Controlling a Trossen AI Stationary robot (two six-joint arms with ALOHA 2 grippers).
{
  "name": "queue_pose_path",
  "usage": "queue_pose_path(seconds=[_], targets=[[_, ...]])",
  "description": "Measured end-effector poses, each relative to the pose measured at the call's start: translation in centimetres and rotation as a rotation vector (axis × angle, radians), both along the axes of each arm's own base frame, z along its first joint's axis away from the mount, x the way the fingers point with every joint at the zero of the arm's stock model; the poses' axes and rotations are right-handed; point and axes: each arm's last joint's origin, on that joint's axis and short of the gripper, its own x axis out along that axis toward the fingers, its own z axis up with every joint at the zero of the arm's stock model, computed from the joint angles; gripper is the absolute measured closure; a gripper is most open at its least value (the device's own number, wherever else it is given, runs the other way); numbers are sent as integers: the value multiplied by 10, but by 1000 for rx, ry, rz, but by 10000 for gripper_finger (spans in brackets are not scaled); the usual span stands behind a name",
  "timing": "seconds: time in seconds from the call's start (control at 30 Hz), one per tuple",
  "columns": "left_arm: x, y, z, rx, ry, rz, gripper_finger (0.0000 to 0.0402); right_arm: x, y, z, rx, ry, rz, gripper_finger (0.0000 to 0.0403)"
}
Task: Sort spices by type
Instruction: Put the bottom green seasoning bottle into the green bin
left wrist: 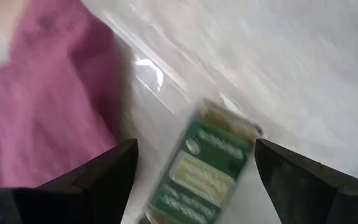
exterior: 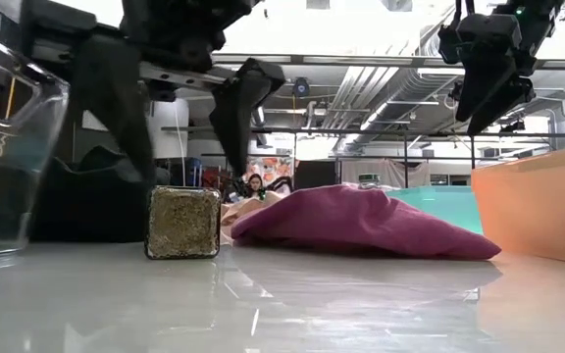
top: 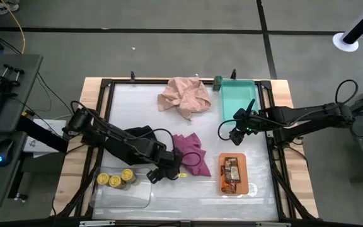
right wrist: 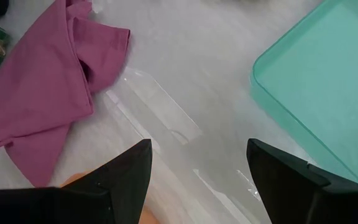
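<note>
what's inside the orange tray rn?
The orange tray holds brown-orange packets, lying flat; the exact count and anything beneath them is hidden. No jars show in it. Neither tool is over it.

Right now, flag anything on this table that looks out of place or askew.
One dark-green jar lies on the bare table beside the magenta cloth, below the open left gripper, outside every tray. Another green jar sits just outside the teal tray. Nothing looks spilled.

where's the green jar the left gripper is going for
The green jar lies on the table between the open fingers of the left gripper, right beside the magenta cloth and just right of the clear tray in the high view.
</note>
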Motion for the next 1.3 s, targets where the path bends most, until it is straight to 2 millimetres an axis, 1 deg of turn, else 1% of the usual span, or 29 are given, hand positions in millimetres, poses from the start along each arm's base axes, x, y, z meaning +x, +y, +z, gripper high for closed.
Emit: queue_pose_path(seconds=[0.17, 0.4, 0.47, 0.6, 0.7, 0.8, 0.9, 0.97, 1.07, 1.23, 1.3], targets=[[4, 2, 1, -26, -20, 42, 96, 0, 0, 0, 0, -2, 0, 145], [1, 4, 5, 14, -34, 22, 110, 0, 0, 0, 0, -3, 0, 145], [-1, 6, 10, 40, -56, 14, 111, 0, 0, 0, -2, -2, 1, 145], [-5, 12, 29, 102, -130, -7, 111, 0, -1, 0, -24, -4, -10, 145], [-4, 21, 42, 97, -182, 23, 111, 0, -2, 0, -27, -4, -20, 145], [3, 30, 47, 68, -240, 90, 110, 0, -5, 0, -26, -5, -33, 145], [14, 36, 49, 33, -324, 133, 110, 0, -6, 0, -25, -5, -43, 145], [20, 38, 44, 29, -337, 139, 110, 0, -7, 0, -20, -4, -45, 145], [23, 37, 27, 45, -280, 138, 110, 0, -8, 0, -18, -4, -47, 145], [17, 34, -2, 125, -106, 132, 110, 0, -7, 0, -15, -4, -46, 145], [15, 33, -5, 148, -85, 137, 110, 0, -7, 0, -15, -4, -46, 145]])
